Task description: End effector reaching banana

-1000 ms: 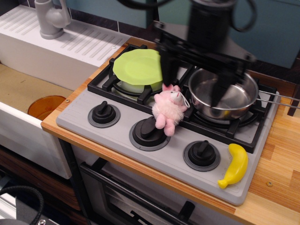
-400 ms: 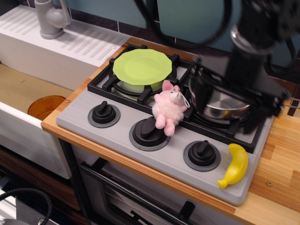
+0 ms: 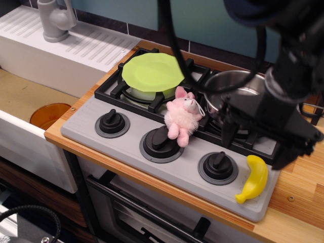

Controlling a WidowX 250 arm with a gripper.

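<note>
The yellow toy banana (image 3: 254, 178) lies on the grey stove panel (image 3: 167, 167) at the front right corner, right of the right-hand knob (image 3: 218, 167). My black gripper (image 3: 257, 147) hangs just behind and above the banana, over the right burner's front edge. Its two prongs are spread wide apart with nothing between them. One fingertip (image 3: 226, 135) is above the right knob, the other (image 3: 287, 154) is just right of the banana's upper end. The gripper does not touch the banana.
A pink plush pig (image 3: 182, 119) sits mid-stove. A green plate (image 3: 152, 71) lies on the back left burner and a silver pot (image 3: 234, 87) on the back right one, partly hidden by the arm. A sink (image 3: 30, 96) and faucet (image 3: 54, 20) are left.
The arm has swung right and toward the front, from over the plate and pot to just behind the banana. The banana and other objects have not moved.
</note>
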